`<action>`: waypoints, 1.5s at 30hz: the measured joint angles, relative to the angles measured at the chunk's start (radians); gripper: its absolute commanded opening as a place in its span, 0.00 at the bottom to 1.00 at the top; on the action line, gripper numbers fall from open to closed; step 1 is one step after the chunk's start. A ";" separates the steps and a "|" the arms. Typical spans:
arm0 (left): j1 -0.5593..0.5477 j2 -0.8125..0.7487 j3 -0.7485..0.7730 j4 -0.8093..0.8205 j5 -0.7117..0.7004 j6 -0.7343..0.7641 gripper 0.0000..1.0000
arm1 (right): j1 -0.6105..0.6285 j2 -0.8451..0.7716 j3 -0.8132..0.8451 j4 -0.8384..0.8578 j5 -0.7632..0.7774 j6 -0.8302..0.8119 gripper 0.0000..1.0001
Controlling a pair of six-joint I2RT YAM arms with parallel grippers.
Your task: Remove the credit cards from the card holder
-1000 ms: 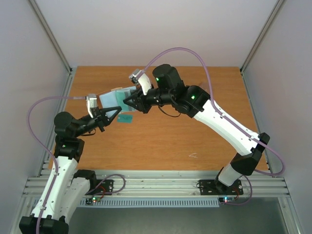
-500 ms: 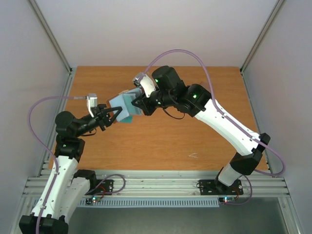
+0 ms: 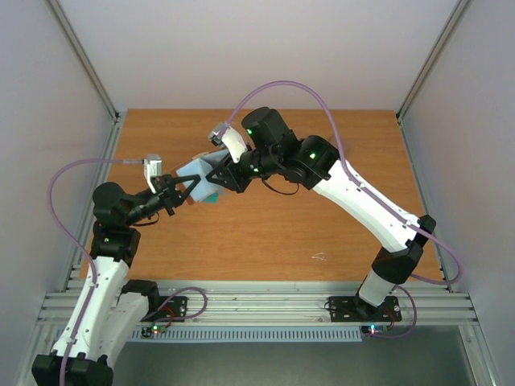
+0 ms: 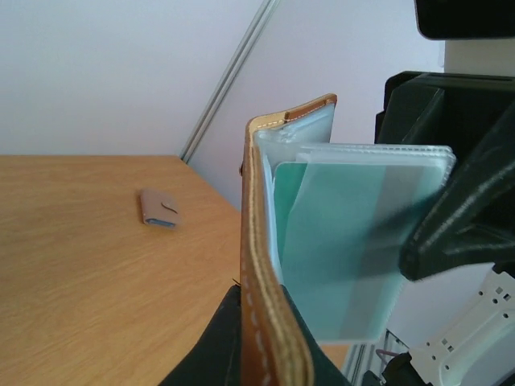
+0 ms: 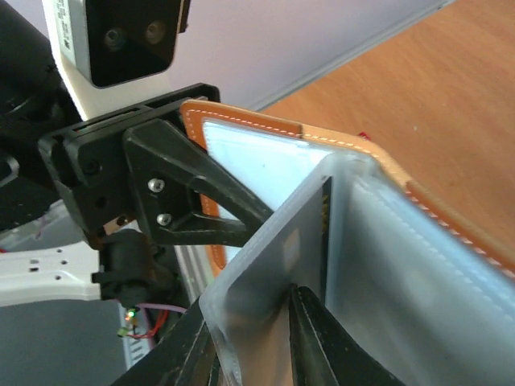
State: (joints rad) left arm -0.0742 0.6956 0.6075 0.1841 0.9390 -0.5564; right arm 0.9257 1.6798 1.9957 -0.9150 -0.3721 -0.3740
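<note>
**One tool is holding the card holder up in the air**

The card holder is hanging in the air over the left part of the wooden surface. It is not touching the surface. It is standing open, with its brown cover on one side and its see-through pockets spreading out on the other.

The left tool is squeezing tight on the bottom edge of the card holder's brown cover. In the left wrist view its dark fingers are sitting on both sides of the white stitching.

The right tool is reaching in from the other side of the card holder. Its jaws are standing partly open. They are open around one clear pocket of the card holder.

A teal-green credit card is sitting inside that clear pocket.

A second teal-green card is lying flat on the surface, just below the card holder on the near side.

A small brown thing with a blue edge is lying on the surface, well apart from the card holder. It is too small to tell what it is.
</note>
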 measured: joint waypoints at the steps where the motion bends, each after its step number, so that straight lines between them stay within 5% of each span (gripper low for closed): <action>1: 0.000 0.002 -0.001 0.000 -0.001 -0.010 0.00 | 0.002 0.003 0.000 0.003 -0.009 0.000 0.26; 15: 0.001 0.022 -0.004 0.039 -0.031 -0.111 0.00 | 0.037 0.021 0.017 -0.007 -0.137 -0.045 0.52; 22: 0.001 0.022 -0.004 0.039 -0.031 -0.113 0.00 | 0.050 0.056 0.040 -0.023 -0.066 -0.056 0.51; 31: 0.001 0.022 -0.004 0.063 -0.012 -0.118 0.00 | 0.008 0.045 0.019 -0.028 0.025 -0.016 0.65; 37: 0.003 0.022 -0.004 0.078 0.011 -0.121 0.00 | -0.005 0.040 0.010 -0.029 0.044 -0.007 0.61; 45: 0.003 0.021 -0.004 0.105 0.051 -0.121 0.00 | -0.007 0.047 0.012 -0.008 -0.079 -0.001 0.40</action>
State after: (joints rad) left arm -0.0715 0.7166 0.6037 0.2893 0.9905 -0.6777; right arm 0.9184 1.7267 2.0075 -0.9226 -0.4515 -0.3752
